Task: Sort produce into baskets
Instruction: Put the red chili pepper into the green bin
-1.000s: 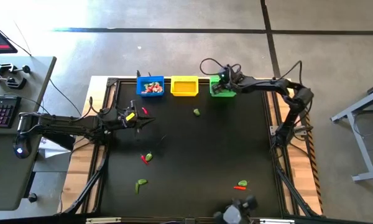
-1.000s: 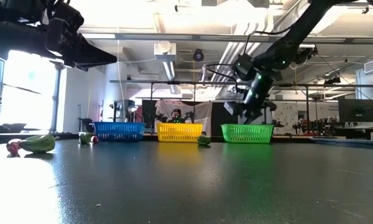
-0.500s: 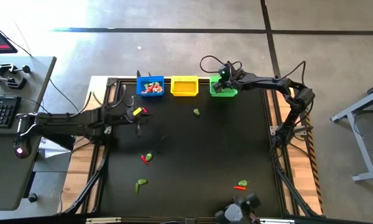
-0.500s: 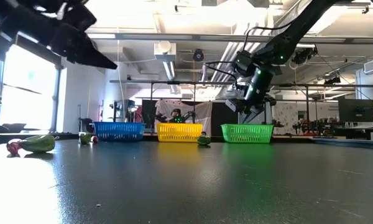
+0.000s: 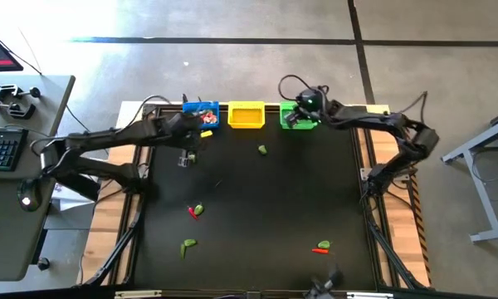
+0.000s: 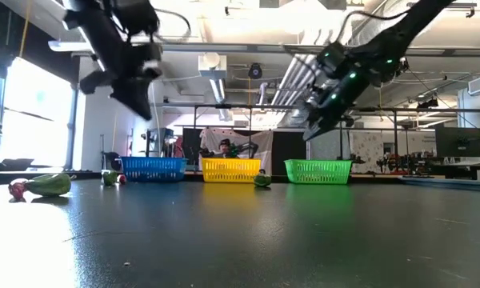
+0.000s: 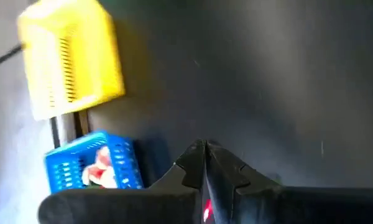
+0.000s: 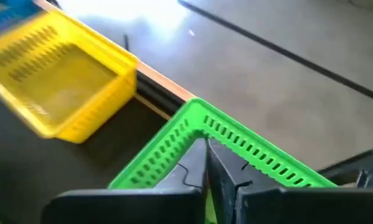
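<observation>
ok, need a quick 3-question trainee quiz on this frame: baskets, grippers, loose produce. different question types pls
1. True or false: the yellow basket has produce in it.
2. Which basket is the right gripper above? A) blue B) yellow C) green
3. Fill in: the left gripper is shut on ___.

Key:
1. False. It looks empty; the blue basket holds red and whitish pieces.
2. C. It is shut, above the green basket.
3. Nothing. The fingers are closed together in the left wrist view, near the blue basket.

Right pincer (image 8: 206,163) pressed closed over the green mesh basket (image 8: 236,143) (its corner nearest), empty yellow mesh basket (image 8: 56,78) just beside it, dark counter (image 8: 25,168), grey concrete floor (image 8: 267,68) beyond.
</observation>
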{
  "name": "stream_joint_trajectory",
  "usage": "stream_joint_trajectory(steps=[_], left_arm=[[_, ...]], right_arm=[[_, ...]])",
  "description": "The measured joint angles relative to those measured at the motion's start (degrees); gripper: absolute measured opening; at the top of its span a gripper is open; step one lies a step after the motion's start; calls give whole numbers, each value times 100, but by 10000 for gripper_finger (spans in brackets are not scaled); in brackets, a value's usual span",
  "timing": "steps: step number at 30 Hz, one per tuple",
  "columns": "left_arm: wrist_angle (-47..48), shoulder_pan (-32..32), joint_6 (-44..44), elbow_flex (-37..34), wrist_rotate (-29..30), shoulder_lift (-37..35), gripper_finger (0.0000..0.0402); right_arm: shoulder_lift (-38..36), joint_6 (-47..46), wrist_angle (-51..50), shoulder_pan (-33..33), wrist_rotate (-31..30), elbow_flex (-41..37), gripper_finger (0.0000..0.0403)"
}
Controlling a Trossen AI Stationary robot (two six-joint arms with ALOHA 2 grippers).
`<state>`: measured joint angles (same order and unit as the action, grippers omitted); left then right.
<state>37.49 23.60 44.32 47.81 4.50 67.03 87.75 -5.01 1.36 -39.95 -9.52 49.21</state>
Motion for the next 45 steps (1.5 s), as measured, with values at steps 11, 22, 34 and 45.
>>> stream_joint_trajectory(steps=[11,22,34,45], left_arm=[[454,193,1462,269,541,1353,3],[576,182,1488,264,1710,2377,84],[514,170,1587,264,1714,2714,129],[-82,289,1370,264,1485,2714,129]], right_arm=[[-1362,-49,1375,742,99,-1506,1],[-1548,-7,1417,927,99,-1595,0],[-1548,12,1417,925,94,-1597,0],[-1548,12,1416,925,92,-1597,0]])
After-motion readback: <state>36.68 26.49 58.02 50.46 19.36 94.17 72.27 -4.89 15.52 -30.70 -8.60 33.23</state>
